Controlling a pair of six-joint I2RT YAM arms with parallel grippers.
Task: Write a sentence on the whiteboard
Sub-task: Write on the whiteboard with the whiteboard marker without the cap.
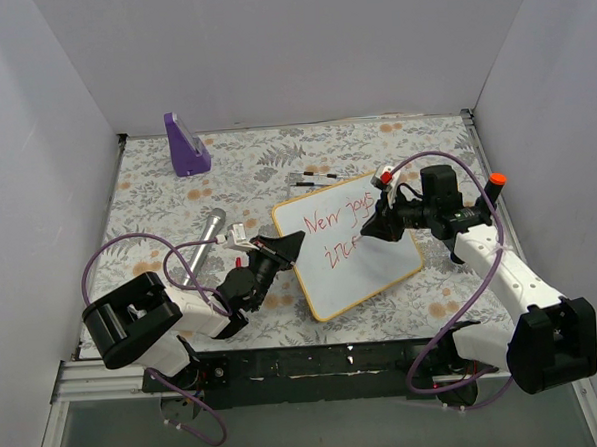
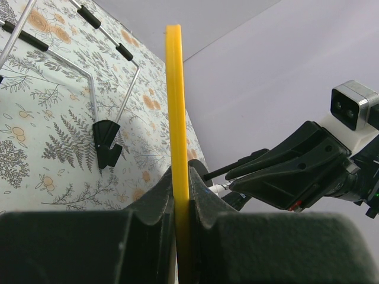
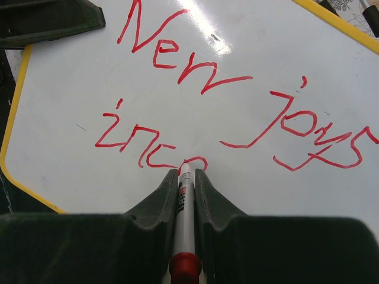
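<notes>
The whiteboard (image 1: 381, 264), white with a yellow frame, lies tilted at the table's centre. My left gripper (image 1: 285, 246) is shut on its left edge. In the left wrist view the yellow frame (image 2: 174, 106) stands edge-on between that gripper's (image 2: 182, 177) pads. My right gripper (image 1: 374, 230) is shut on a red marker (image 3: 185, 207), whose tip touches the board (image 3: 249, 35). The sentence (image 3: 203, 90) in red reads "New joys" with "inco" below; the tip sits at the last letter. The writing (image 1: 340, 221) also shows from above.
A purple wedge-shaped stand (image 1: 186, 144) sits at the back left. A silver cylinder (image 1: 207, 243) lies left of the board. A wire easel with black caps (image 2: 109, 145) lies behind the board, seen from above as a thin wire frame (image 1: 316, 174). White walls enclose the table.
</notes>
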